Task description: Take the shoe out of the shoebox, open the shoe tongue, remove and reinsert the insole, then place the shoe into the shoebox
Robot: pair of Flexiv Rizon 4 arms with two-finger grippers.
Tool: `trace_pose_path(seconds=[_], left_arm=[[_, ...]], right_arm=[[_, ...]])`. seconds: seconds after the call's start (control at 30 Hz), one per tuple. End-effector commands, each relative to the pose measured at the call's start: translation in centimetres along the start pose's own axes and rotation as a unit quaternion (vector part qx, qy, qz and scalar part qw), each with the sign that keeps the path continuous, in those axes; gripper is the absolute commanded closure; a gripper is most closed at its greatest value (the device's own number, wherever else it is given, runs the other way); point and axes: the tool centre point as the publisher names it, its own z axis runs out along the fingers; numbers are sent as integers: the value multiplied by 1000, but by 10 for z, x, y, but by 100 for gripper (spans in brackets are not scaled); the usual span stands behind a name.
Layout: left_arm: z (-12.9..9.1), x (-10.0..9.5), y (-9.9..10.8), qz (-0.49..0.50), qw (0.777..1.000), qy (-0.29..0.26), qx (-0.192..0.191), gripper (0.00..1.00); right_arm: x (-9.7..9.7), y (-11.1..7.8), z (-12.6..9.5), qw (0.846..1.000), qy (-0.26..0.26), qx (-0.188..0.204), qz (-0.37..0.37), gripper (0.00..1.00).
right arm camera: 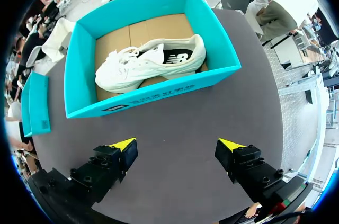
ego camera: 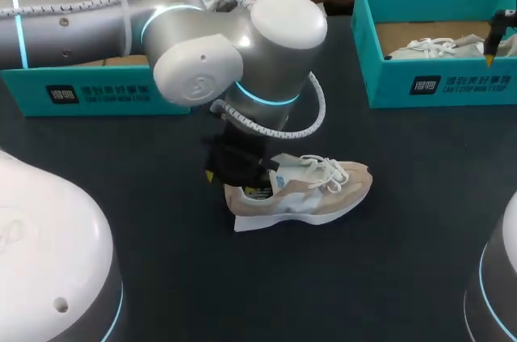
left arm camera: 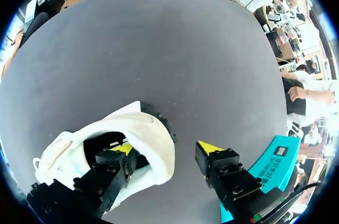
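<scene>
Left end effector [left arm camera: 166,148] released, straddling the heel collar of the shoe [left arm camera: 153,144].
I'd pinch the collar squarely and gently to steady it. The right end effector [right arm camera: 177,144] hangs released near the shoebox [right arm camera: 159,92].

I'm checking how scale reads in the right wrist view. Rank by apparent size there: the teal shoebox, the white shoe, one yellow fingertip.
1. teal shoebox, largest.
2. white shoe, lying inside it.
3. yellow fingertip, smallest, even though nearest the camera.
</scene>
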Motion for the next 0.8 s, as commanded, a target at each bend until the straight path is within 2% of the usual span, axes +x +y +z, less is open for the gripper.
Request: trace_pose_path(seconds=[0.03, 0.2, 0.37, 0.53, 0.73, 0.8], left_arm=[[-8, 3, -3, 1, 1000, -12, -8, 0], [-29, 10, -9, -15, 998, -62, -17, 0], [-52, 30, -17, -84, 984, -158, 2, 0], [-64, 53, -28, -167, 953, -250, 44, 0], [-74, 76, -47, -251, 889, -369, 98, 0], [-74, 76, -47, -251, 889, -369, 98, 0]], right_arm=[[0, -1, 0, 1000, 0, -1, 0, 0], [0, -1, 0, 1000, 0, -1, 0, 0], [0, -1, 0, 1000, 0, -1, 0, 0], [0, -1, 0, 1000, 0, -1, 0, 0], [0, -1, 0, 1000, 0, -1, 0, 0], [0, -1, 0, 1000, 0, -1, 0, 0]])
